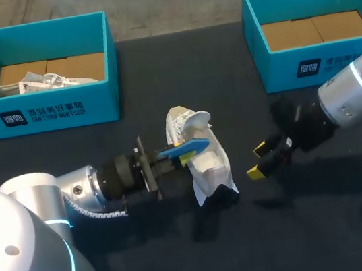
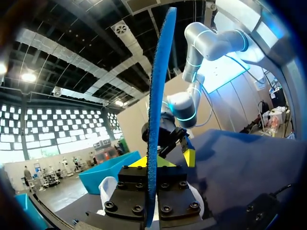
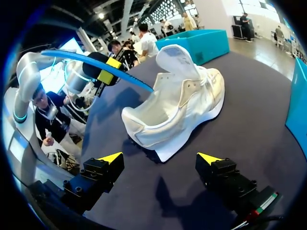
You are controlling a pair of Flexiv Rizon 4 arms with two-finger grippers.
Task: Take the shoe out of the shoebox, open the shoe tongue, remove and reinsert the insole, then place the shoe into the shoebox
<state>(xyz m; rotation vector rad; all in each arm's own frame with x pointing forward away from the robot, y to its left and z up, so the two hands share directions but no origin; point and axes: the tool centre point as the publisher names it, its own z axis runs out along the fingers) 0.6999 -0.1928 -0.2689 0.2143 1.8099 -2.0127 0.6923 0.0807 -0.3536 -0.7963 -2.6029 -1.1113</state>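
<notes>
Midway through, our left claw point(image 1: 183, 157) is pinched tight on the blue insole point(image 1: 193, 147), which juts ahead of its fingers, edge-up, its tip at the opening of the white shoe point(image 1: 207, 162). The shoe stands upright on the dark table point(image 1: 303, 226) between both claws, just ahead of our right claw point(image 1: 258, 160), whose fingers stand wide apart and hold nothing. We judge the insole light, thin and floppy, best gripped near one end. The shoe looks light and soft-sided, likely to skid, so its firmer heel collar seems the place to brace it.
</notes>
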